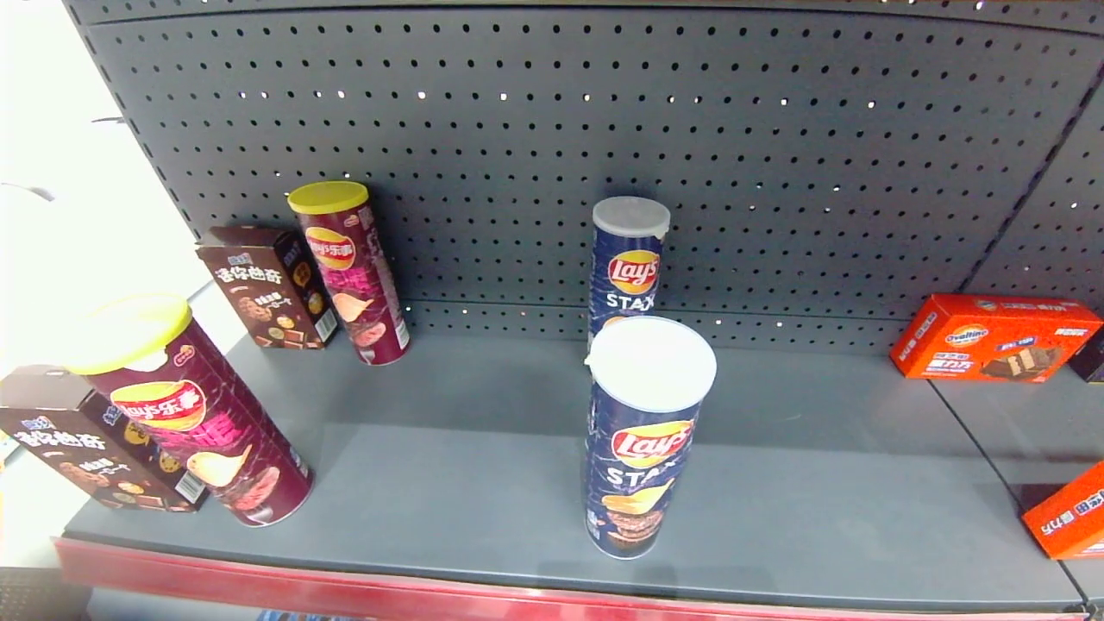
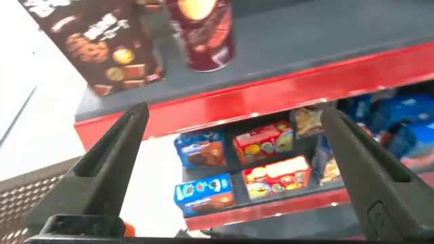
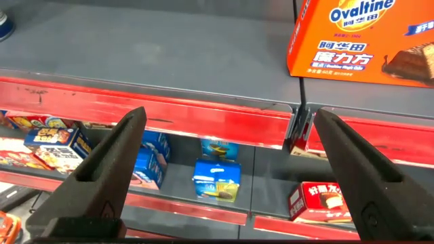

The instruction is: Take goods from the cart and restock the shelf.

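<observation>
Your left hand [image 2: 234, 179] is released, its fingers [image 2: 108, 169] spread wide with nothing between them. It sits out in front of the red edge [image 2: 271, 85] of the shelf [image 1: 483, 466]. Just past that edge, at the shelf's left front corner, you see the front brown box [image 2: 95, 41] with the front maroon can [image 2: 203, 34] beside it. Between the fingers, small blue and red boxes [image 2: 264, 146] sit on a lower shelf [image 2: 285, 200]. Your right hand [image 3: 230, 179] is released too and holds nothing. It faces the same red edge farther right, with the front orange box [image 3: 359, 37] lying close behind the edge. From the head view, the front blue can [image 1: 642, 440] stands upright mid-shelf near the front. The rear blue can [image 1: 627, 259] stands straight behind it, apart from it and close to the pegboard [image 1: 604, 103]. At the left back, the rear maroon can [image 1: 349, 276] stands just beside the rear brown box [image 1: 267, 289]. At the right back lies the rear orange box [image 1: 992, 336], well apart from the cans.
</observation>
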Robot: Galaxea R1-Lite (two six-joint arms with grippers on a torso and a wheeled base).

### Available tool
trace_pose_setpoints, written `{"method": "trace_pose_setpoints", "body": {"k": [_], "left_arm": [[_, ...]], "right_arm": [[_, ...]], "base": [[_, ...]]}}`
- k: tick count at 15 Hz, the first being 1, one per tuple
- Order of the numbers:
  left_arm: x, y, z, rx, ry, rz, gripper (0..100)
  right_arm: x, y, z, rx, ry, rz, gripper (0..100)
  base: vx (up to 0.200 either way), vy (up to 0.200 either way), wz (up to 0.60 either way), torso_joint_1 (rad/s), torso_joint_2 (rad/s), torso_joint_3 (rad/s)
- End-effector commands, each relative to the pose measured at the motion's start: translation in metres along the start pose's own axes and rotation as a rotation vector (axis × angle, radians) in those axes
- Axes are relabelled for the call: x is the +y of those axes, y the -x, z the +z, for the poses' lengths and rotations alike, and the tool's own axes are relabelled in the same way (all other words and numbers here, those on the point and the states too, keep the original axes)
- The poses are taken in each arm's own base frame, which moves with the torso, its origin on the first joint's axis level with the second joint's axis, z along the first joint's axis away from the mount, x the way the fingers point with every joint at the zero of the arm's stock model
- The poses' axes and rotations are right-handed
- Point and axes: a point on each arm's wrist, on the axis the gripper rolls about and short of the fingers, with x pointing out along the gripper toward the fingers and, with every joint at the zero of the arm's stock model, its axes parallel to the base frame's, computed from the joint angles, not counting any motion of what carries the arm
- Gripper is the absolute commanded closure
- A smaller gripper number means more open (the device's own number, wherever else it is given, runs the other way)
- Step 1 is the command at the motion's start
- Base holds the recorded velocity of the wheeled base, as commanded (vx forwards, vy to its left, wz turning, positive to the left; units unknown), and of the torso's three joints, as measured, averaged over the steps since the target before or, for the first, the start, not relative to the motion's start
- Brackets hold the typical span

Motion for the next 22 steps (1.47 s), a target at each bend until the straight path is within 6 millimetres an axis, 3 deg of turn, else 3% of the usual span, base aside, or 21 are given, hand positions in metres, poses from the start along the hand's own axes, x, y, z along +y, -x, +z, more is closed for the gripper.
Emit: {"method": "trace_pose_setpoints", "body": {"k": [1, 10, 12, 14, 22], "left_arm": [[-0.0019, 0.0046, -0.0021, -0.038, 0.031, 0.06, 0], [-0.0028, 0.0062, -0.0072, -0.018, 0.113, 0.06, 0], [-0.0004, 0.0065, -0.0076, -0.009, 0.177, 0.17, 0], [-0.0002, 0.0066, -0.0075, -0.011, 0.186, 0.178, 0], [-0.0002, 0.0065, -0.0074, -0.013, 0.197, 0.173, 0]], "right_arm": [[0.0, -0.0002, -0.0002, 0.003, 0.0, 0.001, 0], [0.0, -0.0002, -0.0002, 0.003, 0.0, 0.001, 0], [0.0, -0.0002, -0.0002, 0.003, 0.0, 0.001, 0], [0.002, 0.0034, -0.0009, -0.046, -0.016, -0.102, 0], [0.0021, 0.0062, -0.0021, -0.082, -0.005, -0.077, 0]], "base": [[0.0, 0.0, 0.0, 0.0, 0.0, 0.0], [0.0, 0.0, 0.0, 0.0, 0.0, 0.0], [0.0, 0.0, 0.0, 0.0, 0.0, 0.0], [0.0, 0.0, 0.0, 0.0, 0.0, 0.0], [0.0, 0.0, 0.0, 0.0, 0.0, 0.0]]}}
